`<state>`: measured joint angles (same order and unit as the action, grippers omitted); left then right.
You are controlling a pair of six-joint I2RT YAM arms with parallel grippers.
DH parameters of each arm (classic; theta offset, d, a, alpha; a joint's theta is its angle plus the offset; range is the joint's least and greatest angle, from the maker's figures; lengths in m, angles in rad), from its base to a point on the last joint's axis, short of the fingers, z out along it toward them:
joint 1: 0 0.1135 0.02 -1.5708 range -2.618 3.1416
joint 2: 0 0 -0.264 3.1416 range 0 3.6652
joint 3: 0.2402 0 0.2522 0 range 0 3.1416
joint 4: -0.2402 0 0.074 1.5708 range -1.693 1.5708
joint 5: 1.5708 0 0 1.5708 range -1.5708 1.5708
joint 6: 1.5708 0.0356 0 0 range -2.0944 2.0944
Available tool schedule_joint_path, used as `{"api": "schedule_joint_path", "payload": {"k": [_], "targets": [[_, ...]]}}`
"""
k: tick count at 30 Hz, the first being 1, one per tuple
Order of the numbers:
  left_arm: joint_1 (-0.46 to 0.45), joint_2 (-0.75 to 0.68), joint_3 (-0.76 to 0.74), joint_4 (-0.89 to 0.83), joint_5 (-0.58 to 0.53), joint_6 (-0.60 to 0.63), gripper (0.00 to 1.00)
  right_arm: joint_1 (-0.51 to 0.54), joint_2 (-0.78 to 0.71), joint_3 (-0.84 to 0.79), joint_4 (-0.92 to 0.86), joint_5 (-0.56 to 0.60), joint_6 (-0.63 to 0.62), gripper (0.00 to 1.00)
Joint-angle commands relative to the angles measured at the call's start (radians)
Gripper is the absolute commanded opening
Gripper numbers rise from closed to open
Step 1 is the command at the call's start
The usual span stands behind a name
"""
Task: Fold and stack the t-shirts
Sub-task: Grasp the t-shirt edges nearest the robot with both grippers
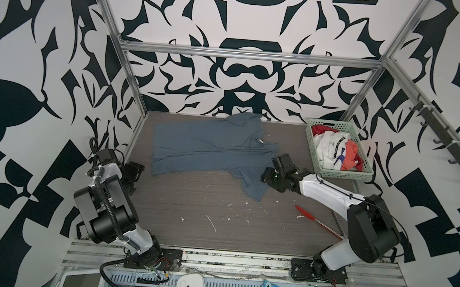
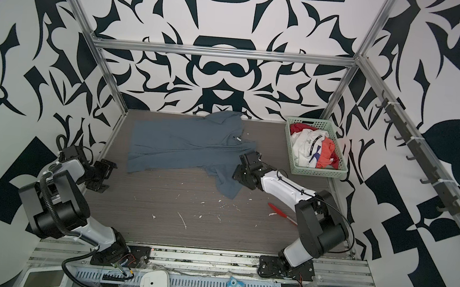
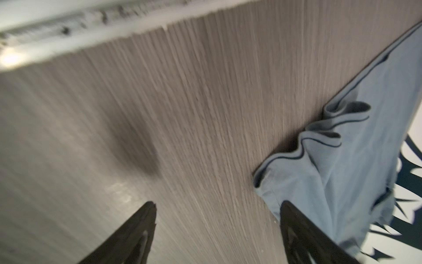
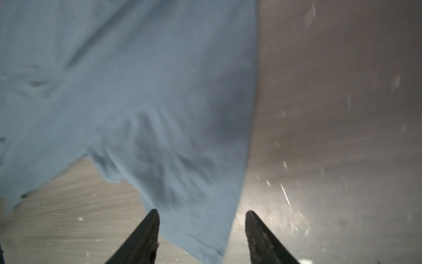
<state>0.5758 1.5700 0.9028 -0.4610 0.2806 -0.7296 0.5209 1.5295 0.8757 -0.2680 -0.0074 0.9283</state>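
A big blue-grey shirt (image 1: 208, 145) is spread out on the far half of the dark wooden surface (image 1: 217, 214), and it is seen in both top views (image 2: 186, 143). It is laid mostly flat, with long wrinkles running across it. One sleeve is stretched toward the near right. The top end is pushed up against the far wall (image 1: 246, 74).

The right tool (image 1: 266, 178) is set low at the right side of the blue-grey shirt, just by that sleeve. In the right wrist view, which is blurred, its two black fingers (image 4: 146, 233) are held apart. The blue cloth is seen under the gap between them, but it is not pinched, so the shirt is let go.

The left tool (image 1: 133, 173) is found at the left edge of the surface, just beside the near left corner of the shirt. In the left wrist view its fingers (image 3: 137, 228) are spread wide, and only bare wood is seen between them. The folded hem of the shirt is seen next to one finger. This tool is released too.

A pale green basket (image 1: 342, 175) is placed at the far right of the surface. A white shirt (image 1: 329, 147) with a dark stripe and a red-orange shirt (image 1: 350, 154) are bunched up inside it.

A red pen (image 1: 306, 214) is laid on the near right of the surface, partly hidden by the right arm. Small white crumbs (image 1: 212, 223) are scattered over the near half.
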Motion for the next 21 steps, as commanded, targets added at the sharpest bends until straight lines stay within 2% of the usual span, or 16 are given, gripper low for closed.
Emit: {"api": "schedule_joint_path", "payload": {"k": [1,6,10,11,14,18,21], "targets": [[-0.007,0.040,0.010,0.044,0.117,-0.038,0.87,0.018,-0.064,-0.071,0.114,0.033,0.152,0.64],[-0.027,0.097,0.034,0.048,0.124,-0.062,0.86,0.017,-0.054,-0.163,0.162,0.019,0.229,0.67],[-0.091,0.151,0.051,0.036,0.067,-0.057,0.86,0.018,0.007,-0.174,0.203,-0.018,0.260,0.68],[-0.101,0.168,0.058,0.042,0.059,-0.059,0.81,0.018,0.028,-0.179,0.230,-0.033,0.274,0.68],[-0.142,0.219,0.080,0.057,0.056,-0.066,0.76,0.017,0.078,-0.196,0.312,-0.069,0.321,0.68],[-0.162,0.258,0.100,0.056,0.035,-0.067,0.67,0.018,0.091,-0.210,0.336,-0.069,0.351,0.68],[-0.176,0.278,0.110,0.056,0.031,-0.053,0.54,0.017,0.073,-0.212,0.303,-0.040,0.352,0.67]]}}
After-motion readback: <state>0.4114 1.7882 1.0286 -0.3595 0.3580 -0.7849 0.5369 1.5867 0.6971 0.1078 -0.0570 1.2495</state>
